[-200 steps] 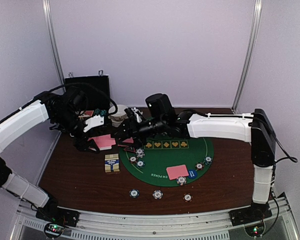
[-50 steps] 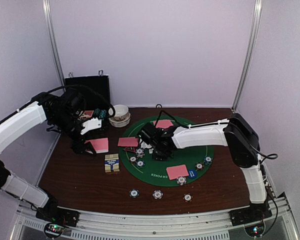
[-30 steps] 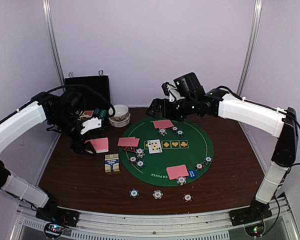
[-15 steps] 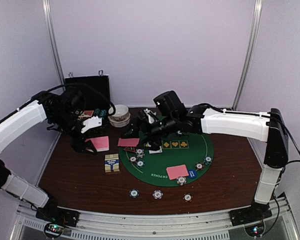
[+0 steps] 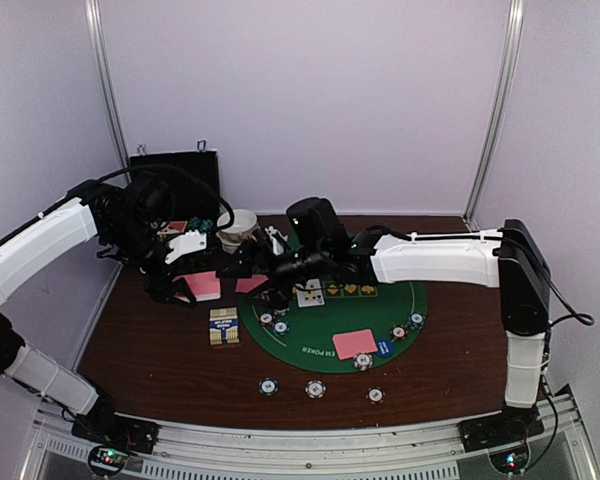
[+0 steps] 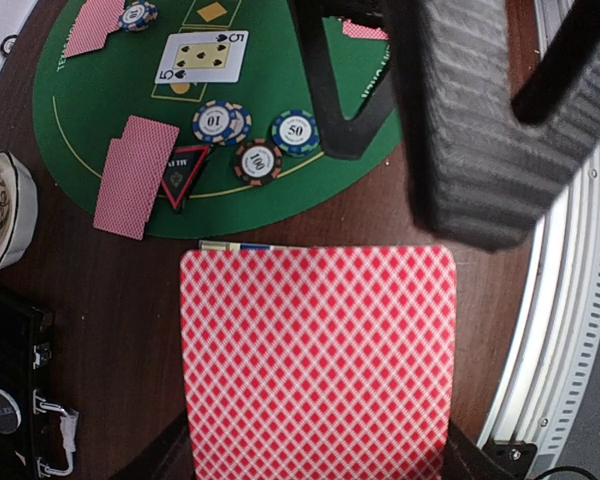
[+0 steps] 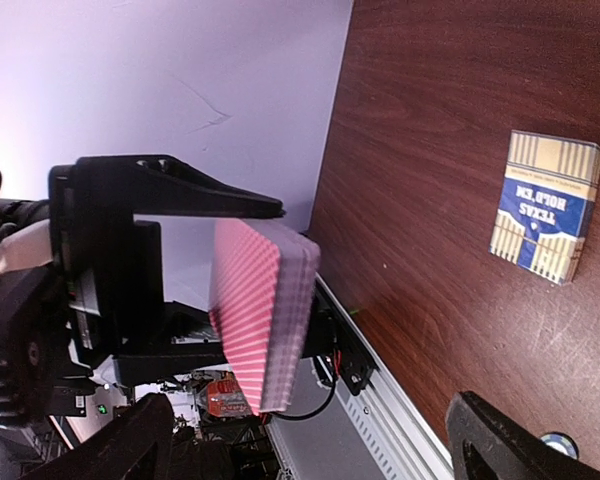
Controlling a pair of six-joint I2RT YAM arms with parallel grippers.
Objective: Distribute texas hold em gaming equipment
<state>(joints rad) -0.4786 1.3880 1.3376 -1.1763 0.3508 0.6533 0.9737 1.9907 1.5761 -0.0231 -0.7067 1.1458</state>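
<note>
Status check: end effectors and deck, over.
Left end effector shut on deck of pink-backed cards, held above table. Right end effector open, facing deck, not touching. Card box on table beneath, apart from both.

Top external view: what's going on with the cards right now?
The left gripper holds a thick deck of pink-backed playing cards above the brown table's left side. The right gripper reaches across toward that deck with its jaws open, not gripping a card yet. On the round green felt mat lie one face-up five of spades, face-down cards and small striped poker chips.
</note>
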